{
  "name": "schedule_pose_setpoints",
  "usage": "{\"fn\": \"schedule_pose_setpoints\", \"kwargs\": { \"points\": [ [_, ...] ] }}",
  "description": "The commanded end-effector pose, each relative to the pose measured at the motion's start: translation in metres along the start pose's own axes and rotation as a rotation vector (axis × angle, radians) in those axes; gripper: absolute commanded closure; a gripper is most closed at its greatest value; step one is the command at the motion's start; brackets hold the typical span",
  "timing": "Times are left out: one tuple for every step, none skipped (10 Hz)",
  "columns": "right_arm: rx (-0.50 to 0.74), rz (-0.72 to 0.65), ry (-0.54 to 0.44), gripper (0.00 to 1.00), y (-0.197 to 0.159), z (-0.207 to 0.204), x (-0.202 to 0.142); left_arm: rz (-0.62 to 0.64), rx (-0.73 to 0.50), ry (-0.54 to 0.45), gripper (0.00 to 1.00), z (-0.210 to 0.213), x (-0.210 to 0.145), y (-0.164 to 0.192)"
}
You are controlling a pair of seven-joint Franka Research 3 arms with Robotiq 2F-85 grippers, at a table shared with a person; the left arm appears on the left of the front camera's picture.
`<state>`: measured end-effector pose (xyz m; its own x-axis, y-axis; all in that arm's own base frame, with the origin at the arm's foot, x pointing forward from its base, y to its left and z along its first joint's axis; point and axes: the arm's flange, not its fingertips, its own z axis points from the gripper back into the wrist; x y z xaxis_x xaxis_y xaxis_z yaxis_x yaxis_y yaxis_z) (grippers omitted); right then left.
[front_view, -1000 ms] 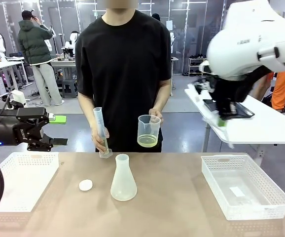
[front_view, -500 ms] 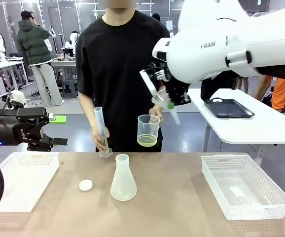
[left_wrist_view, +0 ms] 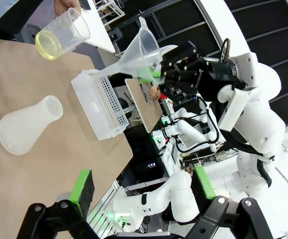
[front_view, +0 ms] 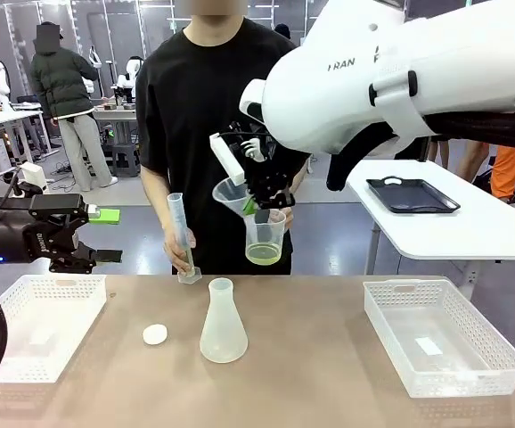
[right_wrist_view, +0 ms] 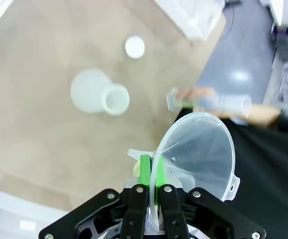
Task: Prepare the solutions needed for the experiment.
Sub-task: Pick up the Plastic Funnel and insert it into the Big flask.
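Note:
The solutions (front_view: 263, 256) are a shallow pale yellow-green layer in a clear beaker (front_view: 265, 235) that the person holds above the table's far edge. My right gripper (front_view: 259, 191) is shut on the rim tab of a clear funnel (front_view: 232, 193), held just above and left of the beaker. In the right wrist view the green pads (right_wrist_view: 145, 171) pinch the funnel (right_wrist_view: 200, 152). The person's other hand holds a graduated cylinder (front_view: 181, 237). An empty conical flask (front_view: 223, 323) stands mid-table. My left gripper (front_view: 108, 235) hovers open at the left, holding nothing; its view shows the solutions (left_wrist_view: 48, 44) and flask (left_wrist_view: 27, 130).
A small white stopper (front_view: 155, 334) lies left of the flask. White perforated baskets sit at the table's left (front_view: 44, 325) and right (front_view: 436, 337). A white side table with a black tray (front_view: 413, 194) stands behind on the right. People stand in the background.
My right arm has swung from the far right to the left with the funnel, ending in front of the person over the beaker. The left arm has stayed put.

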<state>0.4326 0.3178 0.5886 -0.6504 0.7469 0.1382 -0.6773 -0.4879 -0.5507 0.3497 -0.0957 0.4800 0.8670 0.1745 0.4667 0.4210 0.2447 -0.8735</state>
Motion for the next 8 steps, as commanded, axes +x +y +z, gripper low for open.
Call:
{"fn": "schedule_pose_setpoints", "kwargs": {
  "points": [
    [0.000, 0.061, -0.096, 0.97, 0.015, -0.004, -0.005, 0.020, -0.021, -0.017, 0.00, -0.003, 0.000, -0.003],
    [0.011, 0.097, -0.125, 0.97, 0.018, -0.011, -0.004, 0.020, -0.021, -0.017, 0.00, -0.003, 0.000, -0.003],
    [0.022, 0.104, -0.124, 0.97, 0.021, -0.016, -0.005, 0.020, -0.021, -0.017, 0.00, -0.003, 0.000, -0.003],
    [0.017, 0.115, -0.146, 0.97, 0.023, -0.020, -0.006, 0.020, -0.021, -0.017, 0.00, -0.003, 0.000, -0.003],
    [0.013, 0.123, -0.185, 0.97, 0.024, -0.023, -0.007, 0.020, -0.021, -0.017, 0.00, -0.003, 0.000, -0.003],
    [0.004, 0.150, -0.228, 0.97, 0.025, -0.029, -0.009, 0.020, -0.021, -0.017, 0.00, -0.003, 0.000, -0.003],
    [0.007, 0.151, -0.255, 0.97, 0.025, -0.036, -0.010, 0.020, -0.021, -0.017, 0.00, -0.003, 0.000, -0.003],
    [0.012, 0.150, -0.279, 0.97, 0.026, -0.042, -0.011, 0.020, -0.021, -0.017, 0.00, -0.003, 0.000, -0.003]
  ]
}}
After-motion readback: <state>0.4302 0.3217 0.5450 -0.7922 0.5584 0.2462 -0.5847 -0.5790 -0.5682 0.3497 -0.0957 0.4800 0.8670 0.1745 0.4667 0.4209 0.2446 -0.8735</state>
